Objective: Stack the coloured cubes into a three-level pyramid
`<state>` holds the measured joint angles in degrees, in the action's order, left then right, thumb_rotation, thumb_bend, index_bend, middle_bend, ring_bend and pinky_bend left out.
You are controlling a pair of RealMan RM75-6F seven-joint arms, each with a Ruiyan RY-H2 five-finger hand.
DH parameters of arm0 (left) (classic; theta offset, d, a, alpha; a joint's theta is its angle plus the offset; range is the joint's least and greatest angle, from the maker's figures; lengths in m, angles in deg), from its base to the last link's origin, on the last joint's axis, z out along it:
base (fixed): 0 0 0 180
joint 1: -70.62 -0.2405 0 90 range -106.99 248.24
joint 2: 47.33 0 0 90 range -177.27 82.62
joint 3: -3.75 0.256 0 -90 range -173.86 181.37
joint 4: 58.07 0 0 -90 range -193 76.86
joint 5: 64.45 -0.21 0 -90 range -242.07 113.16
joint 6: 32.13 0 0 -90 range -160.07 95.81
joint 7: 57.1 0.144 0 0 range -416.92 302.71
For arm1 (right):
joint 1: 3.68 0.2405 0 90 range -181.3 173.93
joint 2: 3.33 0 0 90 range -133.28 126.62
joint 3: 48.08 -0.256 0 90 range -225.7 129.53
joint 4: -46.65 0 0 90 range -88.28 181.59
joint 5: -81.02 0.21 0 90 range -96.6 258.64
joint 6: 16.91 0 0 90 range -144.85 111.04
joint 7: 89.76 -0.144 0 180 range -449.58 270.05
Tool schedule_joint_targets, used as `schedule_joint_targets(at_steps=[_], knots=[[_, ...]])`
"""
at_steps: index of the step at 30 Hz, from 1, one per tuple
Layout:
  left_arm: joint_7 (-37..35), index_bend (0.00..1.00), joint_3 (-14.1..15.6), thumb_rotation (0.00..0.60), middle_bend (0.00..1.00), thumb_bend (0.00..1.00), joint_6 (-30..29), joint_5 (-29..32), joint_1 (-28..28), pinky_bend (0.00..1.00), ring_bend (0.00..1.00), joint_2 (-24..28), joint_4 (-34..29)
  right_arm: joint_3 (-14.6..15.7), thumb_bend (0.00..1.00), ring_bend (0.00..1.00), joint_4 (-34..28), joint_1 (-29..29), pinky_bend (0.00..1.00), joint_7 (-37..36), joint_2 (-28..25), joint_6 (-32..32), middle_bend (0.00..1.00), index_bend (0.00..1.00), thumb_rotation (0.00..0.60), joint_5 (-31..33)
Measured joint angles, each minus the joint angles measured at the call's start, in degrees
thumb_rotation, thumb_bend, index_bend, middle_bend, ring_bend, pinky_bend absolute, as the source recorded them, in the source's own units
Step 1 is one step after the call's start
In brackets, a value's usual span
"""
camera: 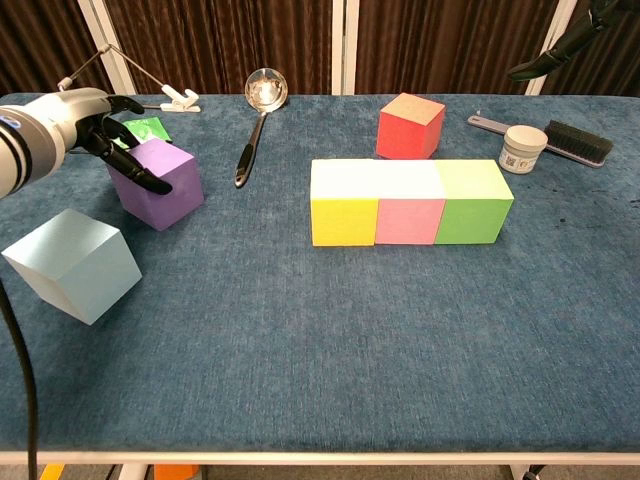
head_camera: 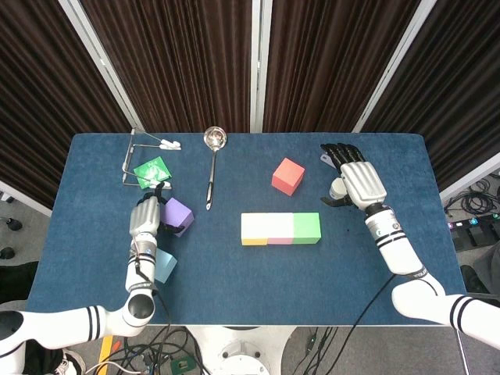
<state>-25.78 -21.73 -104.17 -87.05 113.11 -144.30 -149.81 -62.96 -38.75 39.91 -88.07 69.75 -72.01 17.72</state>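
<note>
The left hand [camera: 85, 125] sits at the purple cube [camera: 158, 183] with its dark fingers curled over the cube's top and near face, touching it; whether it truly grips the cube or only rests on it cannot be told, and the cube looks slightly tilted on the blue table [camera: 330, 340]. In the head view the same hand [head_camera: 145, 220] covers the cube's left side. Just in front of it, nearer the robot, the light blue cube [camera: 72, 265] stands alone, resting flat on one face as far as the chest view shows. Behind the left hand lie a green packet [head_camera: 150, 171], a wire rack [head_camera: 133, 156] with a white clip [head_camera: 170, 144], and a metal ladle [head_camera: 212, 168] with its bowl toward the curtains. Mid-table the yellow cube [camera: 343, 206], pink cube [camera: 409, 206] and green cube [camera: 473, 204] stand touching in one straight row, the bottom level. The red cube [camera: 410, 126] stands behind that row, apart from it. The right hand [head_camera: 355, 176] hovers well to the right of the red cube, fingers spread, holding nothing. Near it are a small white jar [camera: 523, 148] and a black brush [camera: 560, 138]
</note>
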Motion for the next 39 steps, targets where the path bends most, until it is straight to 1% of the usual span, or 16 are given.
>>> schedule_joint_targets(at_steps=[4,6,9,13,15,18,21,25,28,35,39], knots=[[-0.96,0.06,0.13,0.6,0.44,0.07,-0.39,-2.05,-0.02,0.14,0.1,-0.01,-0.09,-0.04,0.07,0.0,-0.05,-0.18,0.0,0.27,-0.03,0.13,0.06,0.0,0.6,0.15],[-1.8,0.07,0.56,0.6,0.46,0.07,-0.45,-4.39,-0.27,0.14,0.11,0.42,-0.55,-0.13,0.07,0.0,-0.18,-0.29,0.0,0.44,-0.18,0.12,0.06,0.0,0.6,0.23],[-3.83,0.07,1.56,0.6,0.48,0.07,-0.07,-9.46,-1.02,0.19,0.13,1.83,-1.72,-0.4,0.06,0.0,-0.63,-0.46,0.0,0.58,-0.53,-0.25,0.06,0.0,0.6,0.19],[-10.03,0.07,2.51,0.6,0.48,0.07,2.68,-16.8,-2.69,0.2,0.13,5.4,-5.15,-1.15,0.06,0.0,-1.64,-0.59,0.0,1.0,-1.46,-1.03,0.07,0.0,0.6,0.02],[-13.5,0.07,2.91,0.6,0.48,0.07,4.65,-20.18,-3.42,0.2,0.13,8.04,-7.93,-1.72,0.06,0.0,-2.3,-0.63,0.0,1.35,-1.99,-1.41,0.07,0.0,0.6,0.26],[-15.29,0.07,3.22,0.6,0.48,0.07,6.45,-23.64,-3.71,0.2,0.13,10.69,-11.61,-2.48,0.06,0.0,-2.97,-0.93,0.0,1.36,-2.54,-2.19,0.07,0.0,0.6,0.96],[-15.5,0.07,3.31,0.6,0.48,0.07,7.62,-24.93,-3.06,0.2,0.14,11.33,-14.08,-2.87,0.06,0.0,-3.21,-1.7,0.0,0.83,-2.86,-3.13,0.07,0.0,0.6,1.59],[-14.33,0.07,3.47,0.6,0.48,0.07,8.29,-26.0,-0.81,0.2,0.14,10.55,-14.8,-2.75,0.06,0.0,-2.84,-3.07,0.0,-0.67,-3.25,-3.38,0.08,0.0,0.6,2.23],[-13.33,0.07,3.25,0.6,0.48,0.07,9.33,-25.34,1.46,0.2,0.14,9.13,-13.76,-2.38,0.06,0.0,-2.16,-3.89,0.0,-1.81,-3.38,-3.29,0.08,0.0,0.6,2.2],[-10.67,0.07,1.7,0.6,0.48,0.07,12.13,-22.06,7.78,0.2,0.14,5.76,-9.48,-1.94,0.06,0.0,-0.96,-5.62,0.0,-4.89,-3.77,-3.52,0.08,0.0,0.6,1.04],[-9.78,0.06,1.28,0.6,0.48,0.07,13.13,-21.19,10.39,0.2,0.14,4.23,-8.11,-1.86,0.06,0.0,-0.49,-6.65,0.0,-7.1,-4.24,-3.66,0.08,0.0,0.6,0.29]])
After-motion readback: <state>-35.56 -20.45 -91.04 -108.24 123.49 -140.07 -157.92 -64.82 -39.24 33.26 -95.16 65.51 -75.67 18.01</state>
